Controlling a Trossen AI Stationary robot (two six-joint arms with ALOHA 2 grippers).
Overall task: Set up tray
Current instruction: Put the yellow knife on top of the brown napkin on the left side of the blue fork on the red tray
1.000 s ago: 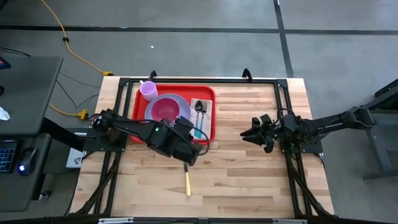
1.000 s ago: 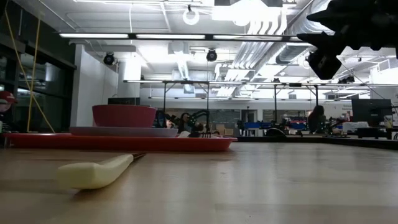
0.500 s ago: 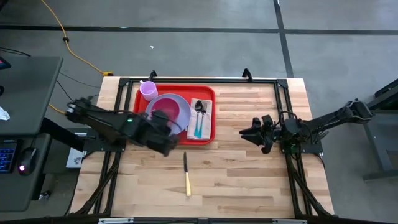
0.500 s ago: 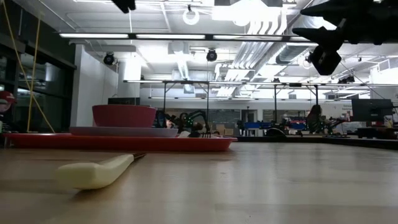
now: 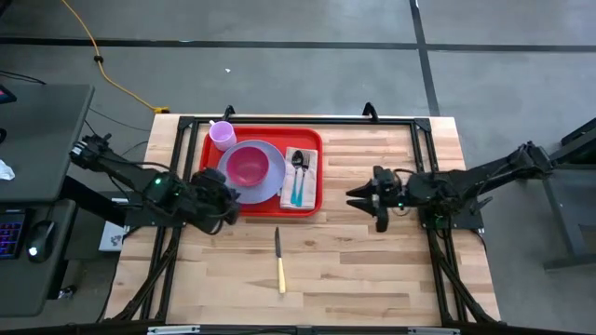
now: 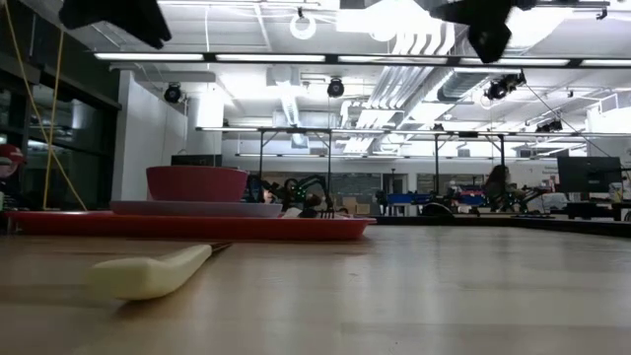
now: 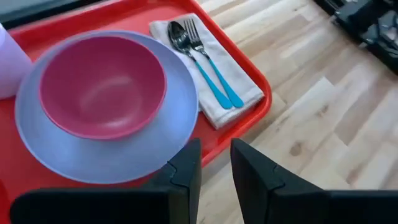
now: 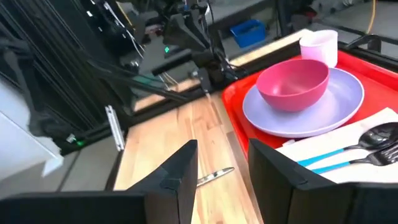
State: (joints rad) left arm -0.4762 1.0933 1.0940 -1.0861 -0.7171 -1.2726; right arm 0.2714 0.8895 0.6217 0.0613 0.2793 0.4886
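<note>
Low view: the knife [image 6: 148,274] lies nearest you on the bare table [image 5: 372,270], alone outside the tray [image 5: 207,149]. You would judge it the piece not yet set. Its thin blade and flat lie invite a glancing pinch that skids it along the wood, or a tip that strikes the tray rim and jolts what it holds. Right gripper [image 5: 358,197] hovers to the right of the knife and the tray's napkin side, fingers parted with a clear gap, holding and touching nothing. Beyond it the napkin [image 8: 348,149] carries the spoon [image 7: 180,38] and fork [image 7: 198,36], then plate [image 7: 168,134] and pink bowl [image 7: 102,84], and farthest the cup [image 8: 319,45]. Left gripper [image 7: 214,171] hangs by the tray's near edge, fingers slightly apart, empty.
</note>
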